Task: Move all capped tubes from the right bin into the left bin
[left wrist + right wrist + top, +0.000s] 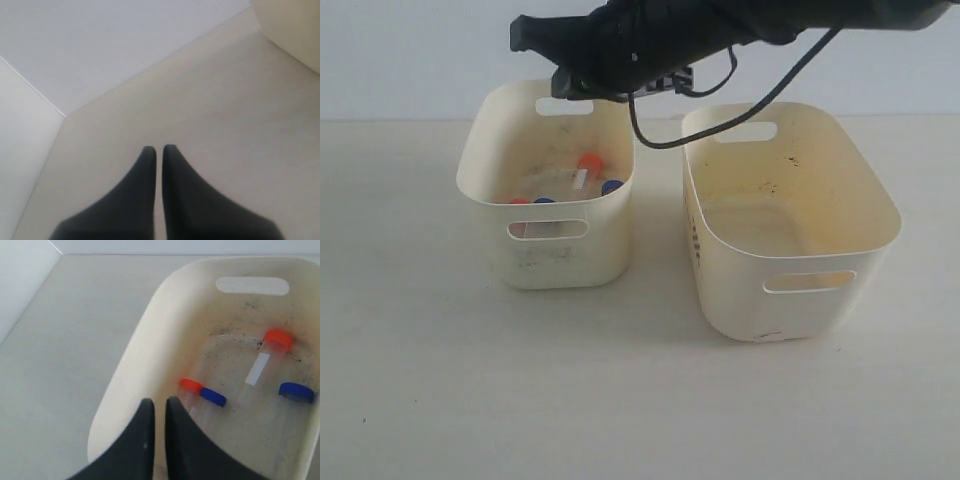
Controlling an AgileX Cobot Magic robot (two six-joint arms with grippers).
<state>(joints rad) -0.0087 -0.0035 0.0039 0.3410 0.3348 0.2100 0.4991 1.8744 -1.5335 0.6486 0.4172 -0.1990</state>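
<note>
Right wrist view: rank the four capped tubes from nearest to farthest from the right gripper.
1. Plain orange tube, by the bin wall just ahead of the right gripper.
2. Paired blue tube, right beside the first, slightly farther in.
3. Labelled orange tube and lone blue tube, both toward the far side: too close to call.

Above left bin (548, 262): right arm (650, 35) overhangs far rim | cable (662, 146) loops between bins, far end | right bin (790, 310): open above

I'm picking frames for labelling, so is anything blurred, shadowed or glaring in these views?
Exterior view: soft light, faint shadows beside the left bin and right bin. Left wrist view: jaws soft-edged, out of focus. Right wrist view: capped tubes fairly sharp, no glare.
</note>
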